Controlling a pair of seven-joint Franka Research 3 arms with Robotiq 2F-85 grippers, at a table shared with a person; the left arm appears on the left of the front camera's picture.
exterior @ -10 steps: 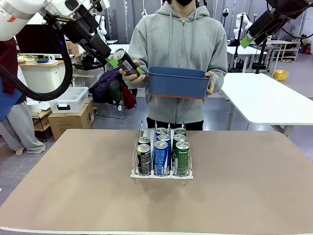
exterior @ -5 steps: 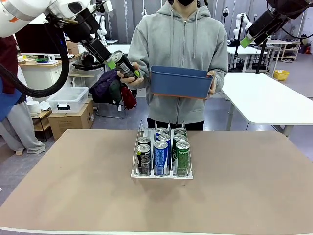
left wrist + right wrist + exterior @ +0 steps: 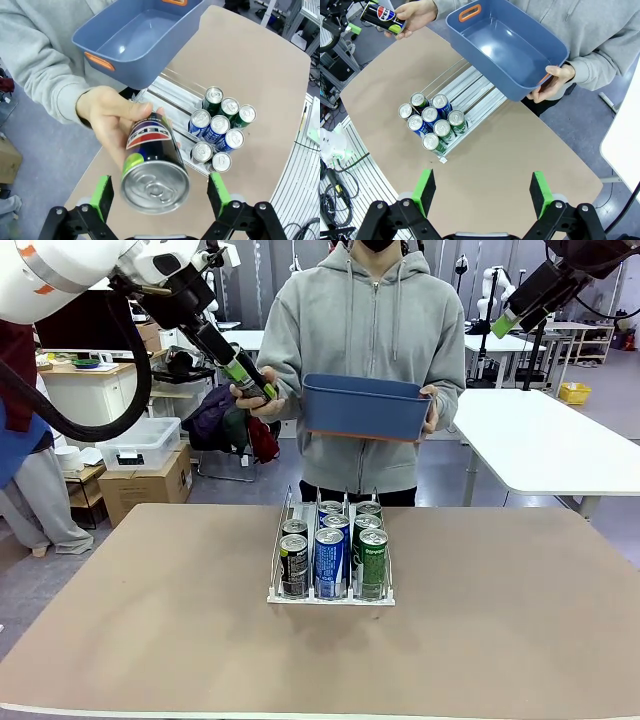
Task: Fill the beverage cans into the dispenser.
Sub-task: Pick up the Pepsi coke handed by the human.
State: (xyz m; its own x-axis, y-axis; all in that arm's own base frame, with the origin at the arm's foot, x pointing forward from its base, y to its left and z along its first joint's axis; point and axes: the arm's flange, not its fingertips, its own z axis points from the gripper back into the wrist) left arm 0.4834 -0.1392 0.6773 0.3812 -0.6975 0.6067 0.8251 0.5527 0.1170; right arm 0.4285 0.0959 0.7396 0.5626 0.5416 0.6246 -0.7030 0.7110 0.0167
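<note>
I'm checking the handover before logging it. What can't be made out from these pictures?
- Front view: the can is mostly covered by the left tool and the person's hand; contact can't be judged.
- Front view: the rear cans in the dispenser are masked by the front row; their labels are unreadable.
- Front view: the blue bin shows its outer wall; its inside is hidden.

Beyond the brown table (image 3: 150, 640), white tables (image 3: 545, 445) stand on the right on a grey floor (image 3: 450, 480). On the left, a clear bin (image 3: 140, 443) rests on a cardboard box (image 3: 150, 485), beside a dark bag (image 3: 225, 420). A yellow crate (image 3: 574, 392) sits far back.
</note>
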